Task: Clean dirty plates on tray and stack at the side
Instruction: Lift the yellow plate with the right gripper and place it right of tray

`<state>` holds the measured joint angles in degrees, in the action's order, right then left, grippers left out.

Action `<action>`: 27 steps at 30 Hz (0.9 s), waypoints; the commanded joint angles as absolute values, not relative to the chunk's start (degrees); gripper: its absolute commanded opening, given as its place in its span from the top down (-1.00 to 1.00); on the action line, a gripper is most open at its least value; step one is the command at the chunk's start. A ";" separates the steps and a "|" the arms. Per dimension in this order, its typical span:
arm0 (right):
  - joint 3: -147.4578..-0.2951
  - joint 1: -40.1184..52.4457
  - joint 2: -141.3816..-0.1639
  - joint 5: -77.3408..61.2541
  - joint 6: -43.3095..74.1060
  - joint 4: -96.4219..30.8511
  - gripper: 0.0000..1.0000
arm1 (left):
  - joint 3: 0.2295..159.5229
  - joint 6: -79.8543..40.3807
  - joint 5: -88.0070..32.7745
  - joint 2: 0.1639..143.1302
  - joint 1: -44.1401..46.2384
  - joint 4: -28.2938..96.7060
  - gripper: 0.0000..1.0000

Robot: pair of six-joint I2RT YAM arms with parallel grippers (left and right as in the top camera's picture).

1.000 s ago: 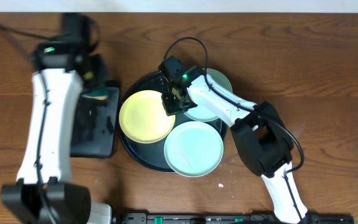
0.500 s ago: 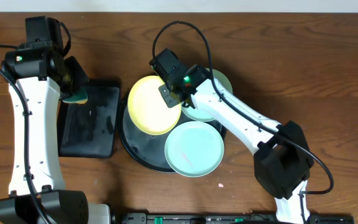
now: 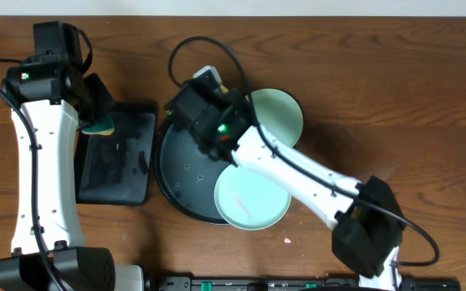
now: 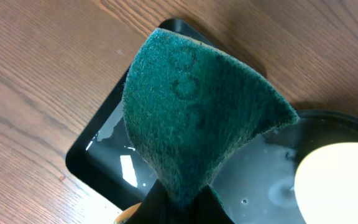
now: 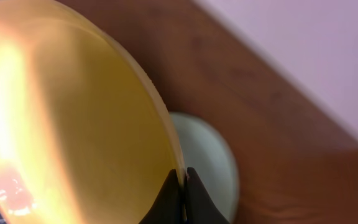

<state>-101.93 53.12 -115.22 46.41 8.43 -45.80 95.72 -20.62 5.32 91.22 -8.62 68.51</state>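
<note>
On the tray (image 3: 183, 171), one plate (image 3: 278, 118) lies behind another plate (image 3: 253, 198), rightward.

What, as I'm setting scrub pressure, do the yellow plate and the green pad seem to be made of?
Yellow plate: looks like smooth, slightly glossy plastic, going by its soft highlights and thin rim. Green pad: coarse, matte scouring fibre, probably synthetic; its edges are fuzzy and it bends where it is pinched.

Wood tabletop (image 3: 395, 73) bears round tray (image 3: 186, 174) and rectangular tray (image 3: 128, 166)
</note>
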 commanded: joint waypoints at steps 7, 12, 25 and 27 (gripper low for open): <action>-102.39 60.29 -110.56 67.16 2.46 -43.00 0.98 | 96.14 -20.67 6.02 90.61 -8.95 68.55 0.85; -102.39 61.28 -110.56 68.97 2.46 -42.65 0.98 | 95.74 -20.67 6.02 90.61 -8.95 68.73 0.85; -102.37 55.51 -110.56 26.04 10.92 -51.13 0.98 | 95.74 -20.69 6.02 90.61 -8.93 68.77 0.85; -102.37 52.47 -110.45 17.91 10.92 -51.35 0.98 | 95.74 -20.69 6.02 90.61 -8.93 68.79 0.85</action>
